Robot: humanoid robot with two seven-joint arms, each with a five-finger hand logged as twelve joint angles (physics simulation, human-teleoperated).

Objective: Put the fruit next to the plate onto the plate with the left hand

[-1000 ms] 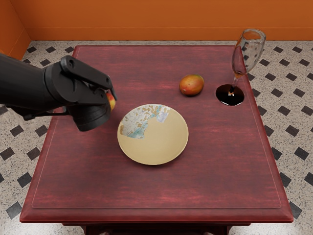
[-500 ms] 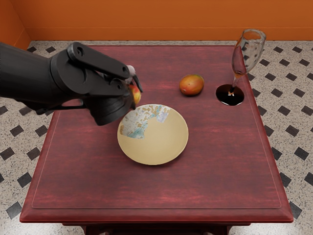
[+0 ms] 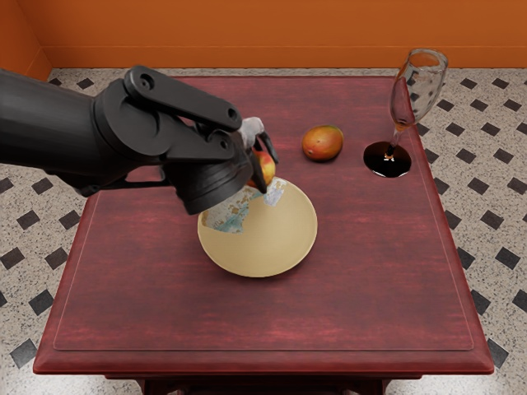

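A dark red wooden table point(image 3: 370, 271) fills most of the view, seen from above at a slant, with a faint rectangular outline just inside its rounded edges. Around it, on the left, right and far sides, lies a pale speckled floor point(image 3: 494, 123) set with small black diamond tiles. A plain orange wall point(image 3: 288, 33) runs along the far side and meets another at the far left corner. The light is even, with soft shadows.

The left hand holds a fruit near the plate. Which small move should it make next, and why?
Probably carry the fruit a little toward the plate's middle and lower it before opening the fingers. The left hand is shut on the fruit and appears to be above the far-left rim of the plate, so releasing here might let the fruit roll off the edge onto the table.
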